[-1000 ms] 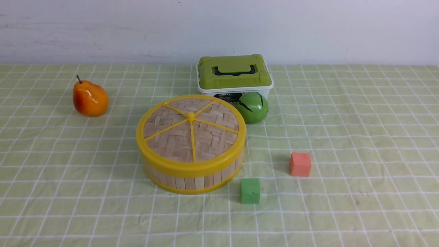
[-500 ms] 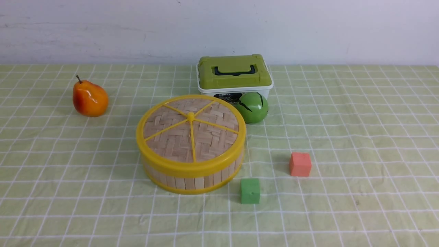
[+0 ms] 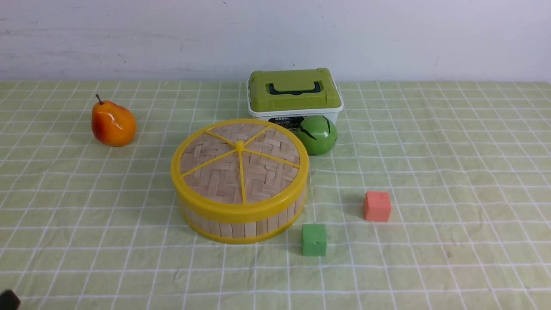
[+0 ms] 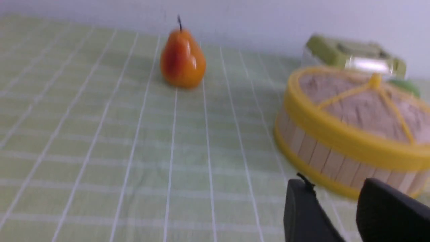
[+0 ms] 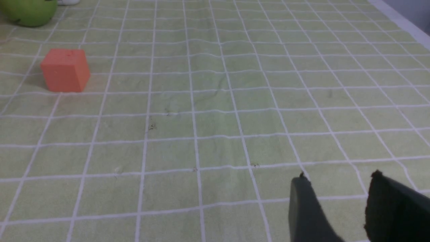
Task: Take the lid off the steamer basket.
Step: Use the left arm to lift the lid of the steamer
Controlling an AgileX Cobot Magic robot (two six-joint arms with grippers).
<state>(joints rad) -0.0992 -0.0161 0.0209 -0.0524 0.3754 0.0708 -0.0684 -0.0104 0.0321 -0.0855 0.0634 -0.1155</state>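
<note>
The lid [image 3: 239, 165], a woven bamboo disc with a yellow rim, spokes and centre knob, sits flat on the steamer basket [image 3: 241, 228] in the middle of the cloth. The left wrist view shows the lid [image 4: 362, 107] on the slatted basket wall [image 4: 322, 154] just beyond my left gripper [image 4: 336, 184]. That gripper is open, holds nothing and touches nothing. A dark tip of the left arm [image 3: 8, 299] shows at the front view's near left corner. My right gripper [image 5: 339, 176] is open and empty over bare cloth, far to the basket's right.
An orange pear [image 3: 112, 124] lies at the far left. A white box with a green lid [image 3: 293, 92] and a green ball [image 3: 317, 134] stand right behind the basket. A green cube [image 3: 314, 240] and a red cube [image 3: 377, 206] sit to its near right.
A dark tip of my left arm has come into the front view at the near left corner. The lid, the basket and the other objects have not moved.
</note>
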